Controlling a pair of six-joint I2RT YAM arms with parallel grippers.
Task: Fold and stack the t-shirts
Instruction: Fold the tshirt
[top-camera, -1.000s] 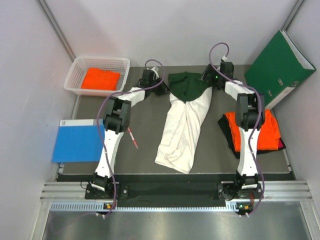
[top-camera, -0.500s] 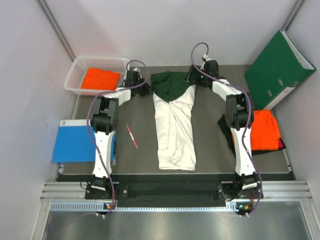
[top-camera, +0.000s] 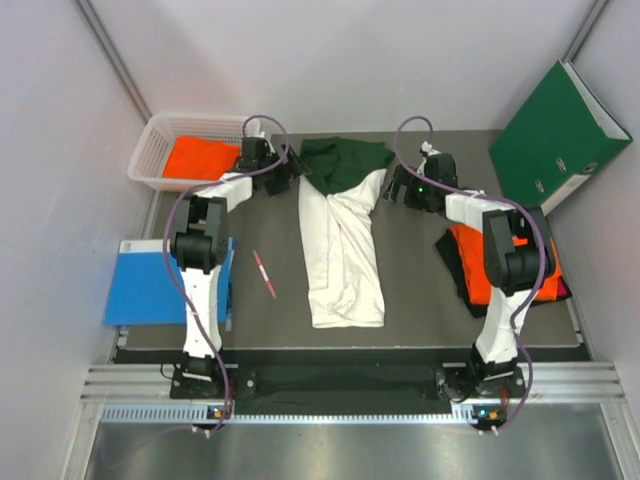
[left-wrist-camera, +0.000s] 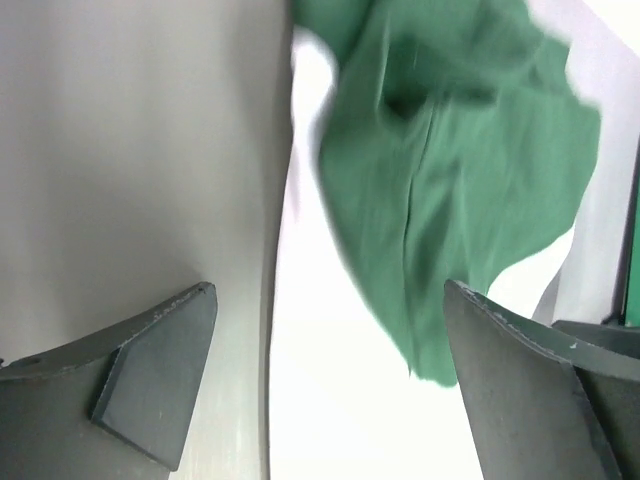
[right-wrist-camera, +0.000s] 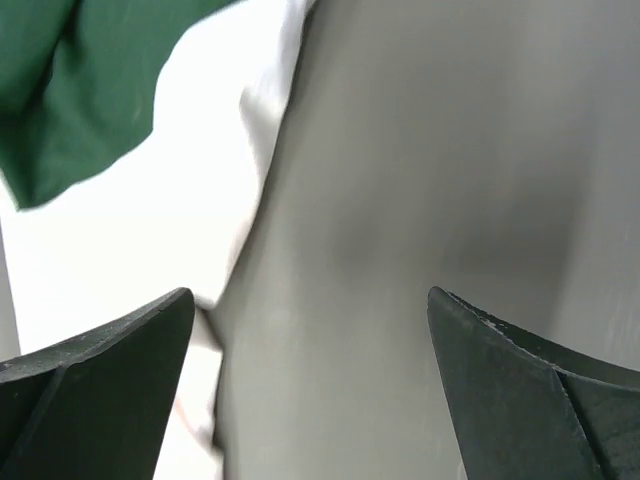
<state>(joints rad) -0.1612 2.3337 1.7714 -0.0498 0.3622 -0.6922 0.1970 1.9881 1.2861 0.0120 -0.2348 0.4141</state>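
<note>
The white t-shirt (top-camera: 340, 250) with dark green sleeves (top-camera: 345, 162) lies on the grey table as a long narrow strip, sleeves bunched at its far end. My left gripper (top-camera: 290, 172) stands open at the strip's far left corner. In the left wrist view white cloth (left-wrist-camera: 340, 400) and green sleeve (left-wrist-camera: 450, 170) lie below the open left gripper (left-wrist-camera: 330, 290), not pinched. My right gripper (top-camera: 397, 186) is open just right of the shirt. The right wrist view shows bare table between the right gripper's (right-wrist-camera: 310, 295) fingers, shirt edge (right-wrist-camera: 200, 200) to the left. Orange and black t-shirts (top-camera: 520, 262) sit stacked at right.
A white basket (top-camera: 150, 150) at the far left holds an orange t-shirt (top-camera: 200, 158). A green binder (top-camera: 560, 135) leans at the far right. A blue book (top-camera: 150, 282) lies at the left edge, and a red pen (top-camera: 265, 273) lies on the table left of the shirt.
The shirt's far end was dragged leftward and the strip straightened. My left gripper has opened and let go of it. The right gripper has drawn back toward the near edge.
</note>
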